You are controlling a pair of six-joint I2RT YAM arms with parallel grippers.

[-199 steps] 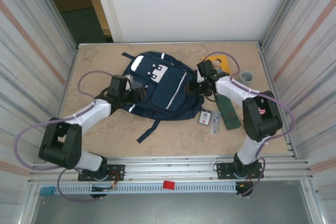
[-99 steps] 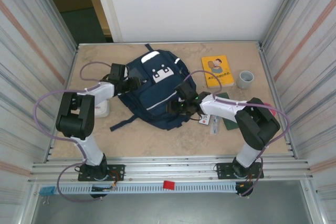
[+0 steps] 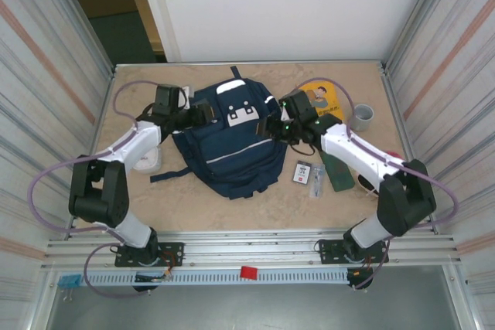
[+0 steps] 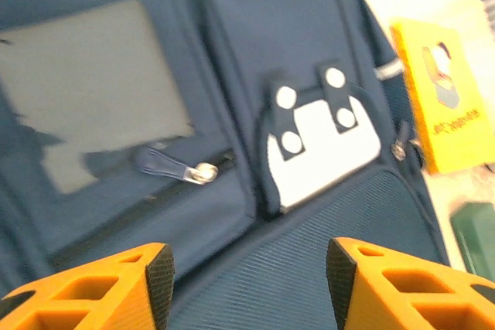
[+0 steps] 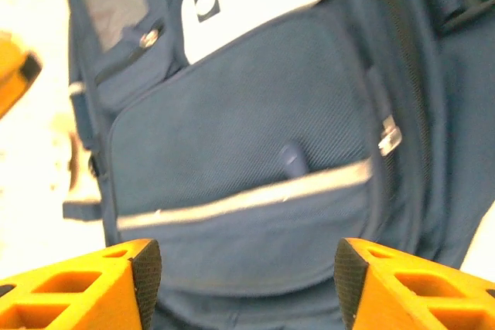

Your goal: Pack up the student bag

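1. The bag [image 3: 232, 152] lies flat at the middle of the table [image 3: 193, 210], front up, its white patches [image 3: 241, 111] towards the far end and a dark strap [image 3: 166, 176] trailing to its left.
2. The left gripper [image 3: 203, 116] hovers at the bag's upper left edge. In the left wrist view, its orange fingers [image 4: 93, 287] stand spread with nothing pinched, and a zip pull [image 4: 193, 169] lies on the pocket beyond.
3. The right gripper [image 3: 271, 127] sits at the upper right edge. Its fingers [image 5: 85, 284] are likewise spread and empty above the front pocket and its pale stripe [image 5: 247, 195].
4. A yellow book [image 3: 329, 92] lies just right of the bag, partly under the right arm.
5. A grey cup [image 3: 363, 116] stands beyond the book.
6. A green case [image 3: 338, 166] and a small card [image 3: 302, 173] lie nearer, beside the bag's lower right.
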